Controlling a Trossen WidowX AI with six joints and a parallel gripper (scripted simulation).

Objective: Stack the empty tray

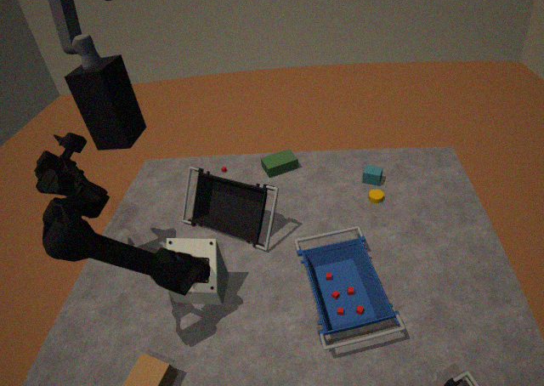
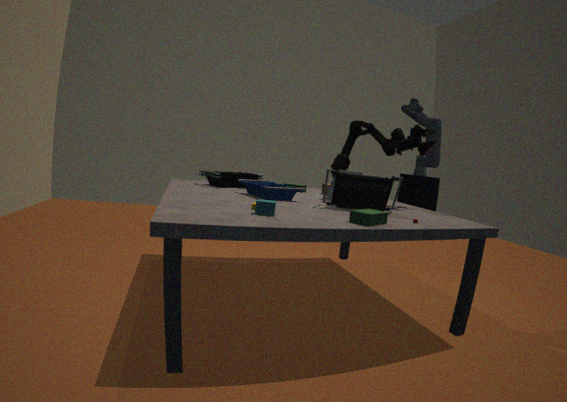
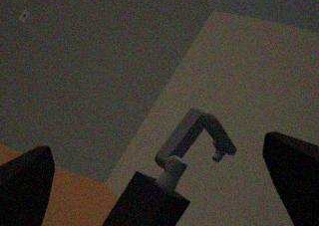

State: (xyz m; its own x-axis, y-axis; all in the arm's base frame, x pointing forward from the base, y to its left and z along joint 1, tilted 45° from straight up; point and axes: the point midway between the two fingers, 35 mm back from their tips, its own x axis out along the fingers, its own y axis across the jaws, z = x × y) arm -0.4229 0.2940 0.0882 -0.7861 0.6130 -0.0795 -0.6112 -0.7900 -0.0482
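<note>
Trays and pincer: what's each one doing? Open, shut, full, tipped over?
Blue plastic tray: upright, red blocks inside, both bars swung outward.
Black tray beside the pale block-shaped stand: tipped on its side, nothing inside.
Other black tray: upright; can't see whether it's empty.
Black robot pincer: open, holding nothing.

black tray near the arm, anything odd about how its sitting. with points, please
Yes, the black tray (image 1: 230, 208) (image 2: 361, 190) looks askew: it stands tipped up on its side, opening sideways, while the blue tray (image 1: 347, 272) (image 2: 271, 190) sits flat.
</note>
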